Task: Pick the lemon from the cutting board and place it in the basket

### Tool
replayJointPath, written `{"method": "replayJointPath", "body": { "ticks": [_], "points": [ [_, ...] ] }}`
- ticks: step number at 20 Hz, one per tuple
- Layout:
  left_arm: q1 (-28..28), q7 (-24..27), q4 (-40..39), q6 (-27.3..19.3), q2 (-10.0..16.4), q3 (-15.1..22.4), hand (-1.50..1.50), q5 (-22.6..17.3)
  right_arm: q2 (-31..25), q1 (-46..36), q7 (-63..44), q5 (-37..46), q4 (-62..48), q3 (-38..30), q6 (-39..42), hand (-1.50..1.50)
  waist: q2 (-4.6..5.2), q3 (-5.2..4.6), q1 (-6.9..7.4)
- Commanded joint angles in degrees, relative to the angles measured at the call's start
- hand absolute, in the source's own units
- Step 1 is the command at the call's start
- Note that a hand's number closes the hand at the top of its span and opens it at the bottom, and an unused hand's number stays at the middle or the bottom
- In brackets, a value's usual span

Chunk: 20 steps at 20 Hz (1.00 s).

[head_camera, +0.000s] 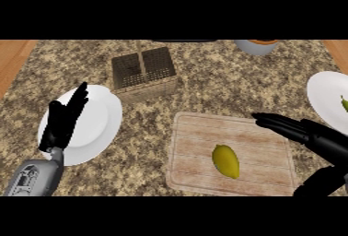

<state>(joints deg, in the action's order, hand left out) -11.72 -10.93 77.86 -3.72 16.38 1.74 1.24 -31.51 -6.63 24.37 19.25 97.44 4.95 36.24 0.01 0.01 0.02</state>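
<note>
Two robot hands come in from the lower edge over a speckled stone bench point(224, 87). The lemon point(225, 161) lies on the wooden cutting board point(204, 133), which sits toward 5 o'clock of the view; the fruit rests in the lower half of the board, its long axis running roughly from 12 to 6 o'clock, and nothing touches it. The right robot hand point(299, 129) enters from 4 o'clock and is released: its fingers point(272, 120) are stretched out straight toward 9 o'clock, their tips over the board's corner at 1 o'clock. They are apart from the lemon, which lies toward 7 o'clock of them. The left robot hand point(62, 122) shows at 8 o'clock of the view, also released and holding nothing, its fingers straight and pointing toward 12 o'clock in front of a white plate point(102, 115). The basket point(146, 91), a square one with mesh walls, stands at 11 o'clock of the board, just beside the plate's edge at 1 o'clock. It is well apart from the lemon. A second white plate point(325, 99) is cut off by the view's edge at 3 o'clock and bears a green thing point(345, 104), too little of it in view to name. A grey vessel point(257, 46) stands at the bench's far edge, at 1 o'clock.
</note>
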Motion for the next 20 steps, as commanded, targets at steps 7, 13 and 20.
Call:
{"method": "replayJointPath", "body": {
  "ticks": [7,13,20],
  "points": [
    [-2.04,-4.70,2.38,1.61,-1.55,-2.19,0.00,2.04,8.17,-0.87,3.91,9.92,-4.94,4.04,-3.45,-1.50,-0.03,0.00,0.01],
    [-4.74,-2.89,-2.51,1.91,-3.04,-4.20,0.00,3.00,11.05,-4.17,6.52,13.65,-11.71,4.38,-4.41,-1.50,0.04,-0.01,-0.03],
    [0.02,-0.22,-0.23,4.81,-2.80,-5.65,0.00,3.75,15.56,-2.11,4.39,17.48,-8.85,5.82,-5.14,-1.50,-0.02,-0.01,-0.01]
  ]
}}
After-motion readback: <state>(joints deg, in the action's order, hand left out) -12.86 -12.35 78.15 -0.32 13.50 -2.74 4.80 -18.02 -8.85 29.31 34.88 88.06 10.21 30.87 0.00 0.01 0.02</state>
